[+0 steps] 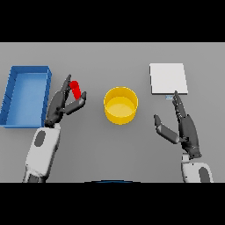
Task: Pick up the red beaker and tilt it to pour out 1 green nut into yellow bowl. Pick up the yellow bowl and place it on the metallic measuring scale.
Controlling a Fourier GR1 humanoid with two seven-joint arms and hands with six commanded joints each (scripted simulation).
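The left hand (66,104) sits left of centre on the grey table (110,149), its fingers and thumb still open on either side of the red beaker (76,89). The beaker is a small red cylinder that leans slightly, its upper end tipped toward the far left, and only its top part shows above the fingers. Whether its base touches the table cannot be told from this view. Just to the left of this hand lies a blue tray (26,94), a rectangular bin with raised walls; the hand is beside it, not over it.

To the right of the beaker, near the middle of the table, stands the yellow bowl (121,105), upright and round, apart from both hands. No green nut can be made out inside it.

The right hand (184,127) is on the right side, fingers straight and spread, thumb out toward the bowl, holding nothing. Its fingertips reach the near edge of the metallic measuring scale (168,78), a pale square plate at the far right, well apart from the bowl.
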